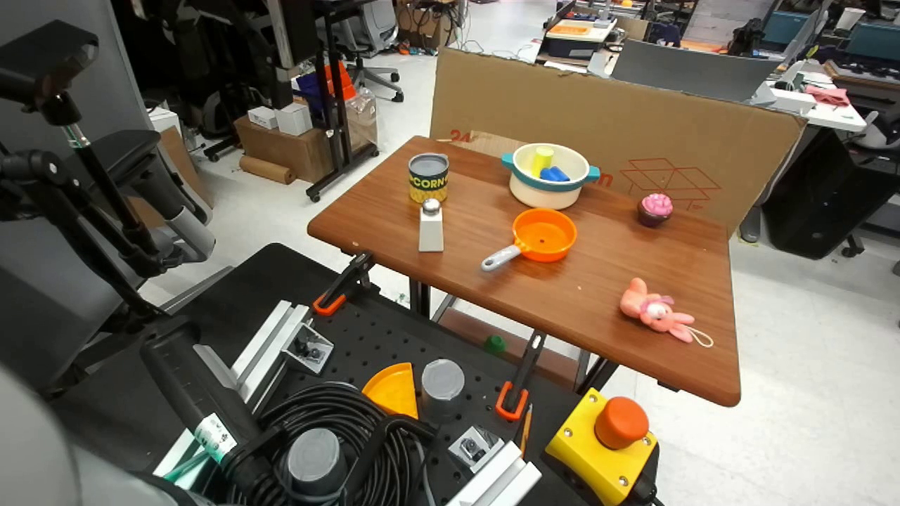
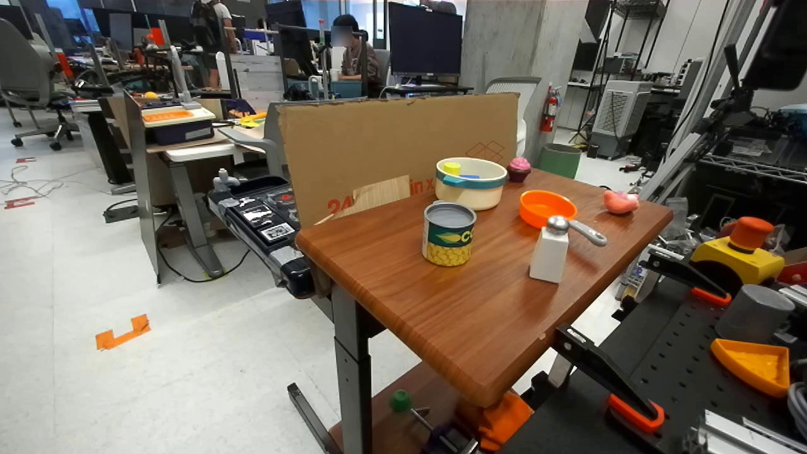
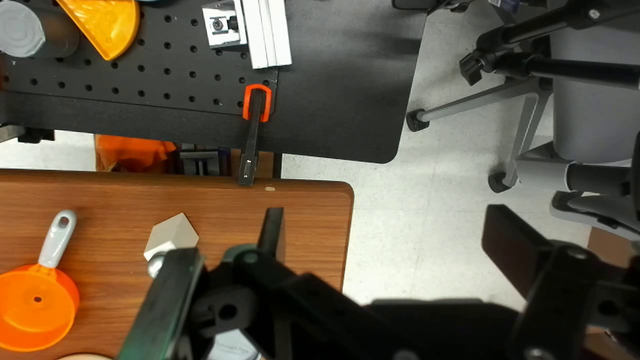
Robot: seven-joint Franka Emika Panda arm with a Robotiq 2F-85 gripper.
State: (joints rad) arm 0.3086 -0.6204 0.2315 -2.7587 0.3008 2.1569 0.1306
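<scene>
While the black two-fingered gripper (image 3: 385, 230) is spread wide, empty, the tapered white silver-capped shaker (image 1: 431, 233) is seen upright on the brown wood-grain table (image 1: 605, 260); toppling could be caused by careless lowering.

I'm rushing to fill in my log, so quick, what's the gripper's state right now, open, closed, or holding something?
Gripper: open, jaws wide apart in the wrist view, holding nothing.

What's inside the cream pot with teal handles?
A yellow cylinder and a blue object are inside the pot. Its near wall hides their lower parts; anything beneath them cannot be seen.
</scene>
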